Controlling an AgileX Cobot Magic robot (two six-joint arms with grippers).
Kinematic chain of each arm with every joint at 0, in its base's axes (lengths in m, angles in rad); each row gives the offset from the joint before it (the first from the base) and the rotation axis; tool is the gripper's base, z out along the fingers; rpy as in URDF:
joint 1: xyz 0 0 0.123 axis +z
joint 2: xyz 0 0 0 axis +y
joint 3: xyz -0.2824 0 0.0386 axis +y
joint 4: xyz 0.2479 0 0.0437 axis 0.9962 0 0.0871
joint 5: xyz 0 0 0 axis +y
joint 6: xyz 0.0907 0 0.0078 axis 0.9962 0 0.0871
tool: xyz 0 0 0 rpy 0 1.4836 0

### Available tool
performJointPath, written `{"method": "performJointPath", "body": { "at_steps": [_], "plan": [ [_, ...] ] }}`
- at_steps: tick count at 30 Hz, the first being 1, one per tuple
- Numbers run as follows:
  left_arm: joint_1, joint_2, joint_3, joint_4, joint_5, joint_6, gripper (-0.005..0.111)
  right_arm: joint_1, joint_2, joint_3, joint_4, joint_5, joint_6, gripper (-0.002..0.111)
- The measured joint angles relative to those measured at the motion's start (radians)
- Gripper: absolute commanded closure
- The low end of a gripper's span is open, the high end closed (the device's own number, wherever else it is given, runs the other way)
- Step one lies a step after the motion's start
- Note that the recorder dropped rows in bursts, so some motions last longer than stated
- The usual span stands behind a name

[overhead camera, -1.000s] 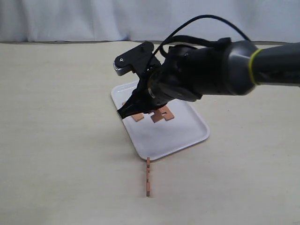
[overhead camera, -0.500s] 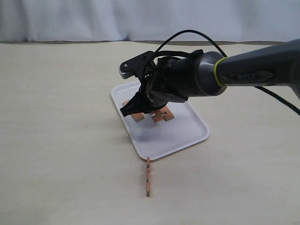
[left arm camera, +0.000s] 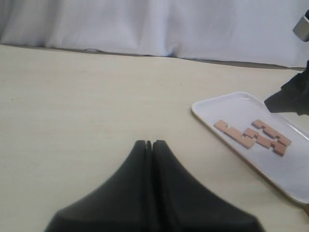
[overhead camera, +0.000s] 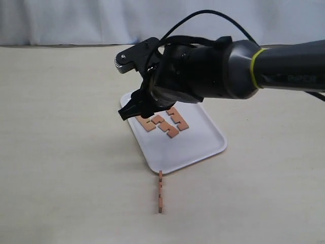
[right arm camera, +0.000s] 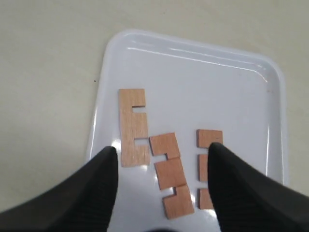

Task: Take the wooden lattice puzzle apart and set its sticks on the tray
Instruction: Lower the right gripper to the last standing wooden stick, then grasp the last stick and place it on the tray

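Three flat reddish-brown notched sticks lie apart, side by side, on the white tray (overhead camera: pixel 189 147): a left stick (overhead camera: pixel 147 123), a middle stick (overhead camera: pixel 165 126) and a right stick (overhead camera: pixel 177 118). A fourth stick (overhead camera: pixel 160 191) rests on its edge on the table just in front of the tray. No assembled lattice puzzle shows. My right gripper (overhead camera: pixel 131 111) hovers open and empty above the tray's far left corner; its wrist view looks down on the sticks (right arm camera: pixel 133 128) and the tray (right arm camera: pixel 193 72) between its spread fingers (right arm camera: pixel 108 159). My left gripper (left arm camera: pixel 149 143) is shut and empty, over bare table left of the tray (left arm camera: pixel 227 102).
A white curtain (overhead camera: pixel 76 20) hangs along the table's far edge. The beige tabletop (overhead camera: pixel 61 152) stretches around the tray on all sides. The right arm's dark bulk (overhead camera: pixel 203 76) hangs over the tray's far half.
My right gripper has risen and shifted left off the tray's middle. A third stick, the middle one, now shows lying flat between the two others. The stick on the table has not moved.
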Motion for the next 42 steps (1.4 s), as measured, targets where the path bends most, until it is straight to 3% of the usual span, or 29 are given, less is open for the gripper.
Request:
{"method": "performJointPath", "body": {
  "at_steps": [12,19,34,37,42],
  "plan": [
    [0.0,0.0,0.0,0.0,0.0,0.0,0.107,0.104,-0.054,0.0,0.277,0.329,-0.123,0.055],
    [0.0,0.0,0.0,0.0,0.0,0.0,0.107,0.166,-0.054,0.036,0.39,0.333,-0.094,0.055],
    [0.0,0.0,0.0,0.0,0.0,0.0,0.107,0.166,0.026,0.152,0.391,0.202,0.019,0.055],
    [0.0,0.0,0.0,0.0,0.0,0.0,0.107,0.166,0.049,0.152,0.391,0.199,0.021,0.067],
    [0.0,0.0,0.0,0.0,0.0,0.0,0.107,0.166,0.076,0.157,0.391,0.19,0.028,0.101]
  ]
}}
